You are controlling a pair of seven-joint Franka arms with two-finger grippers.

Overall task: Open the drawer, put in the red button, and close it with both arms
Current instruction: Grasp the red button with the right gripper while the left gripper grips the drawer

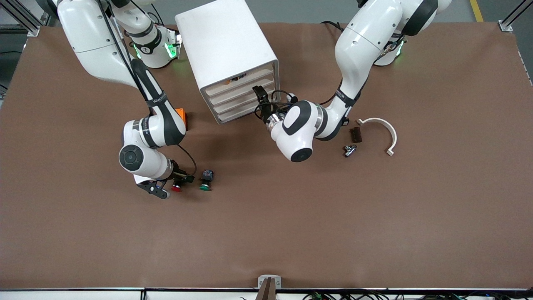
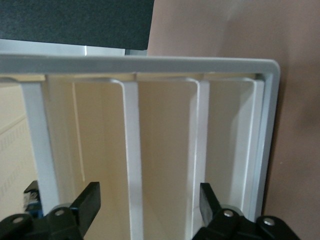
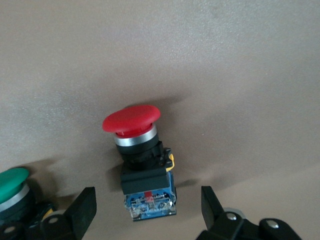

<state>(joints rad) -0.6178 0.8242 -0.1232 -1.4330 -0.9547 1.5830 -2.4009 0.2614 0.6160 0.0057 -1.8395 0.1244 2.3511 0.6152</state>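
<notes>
The white cabinet [image 1: 227, 46] stands at the back middle with its four drawers pushed in; the second-from-top drawer [image 1: 242, 91] is shut. My left gripper [image 1: 261, 96] is open just in front of the drawer fronts, at the cabinet's edge toward the left arm's end. In the left wrist view the left gripper [image 2: 149, 202] has white drawer rims [image 2: 131, 150] between its spread fingers, touching nothing. The red button [image 1: 176, 188] lies on the table. My right gripper [image 1: 171, 184] is open around it. In the right wrist view the right gripper [image 3: 147, 205] straddles the red button's [image 3: 135, 142] blue-grey back.
A green-capped button [image 1: 205, 183] lies beside the red one, toward the left arm's end; it also shows in the right wrist view [image 3: 12, 187]. An orange box [image 1: 182, 116] sits by the right forearm. A white curved piece [image 1: 385, 129], a dark block [image 1: 355, 134] and a small metal part [image 1: 349, 150] lie near the left arm.
</notes>
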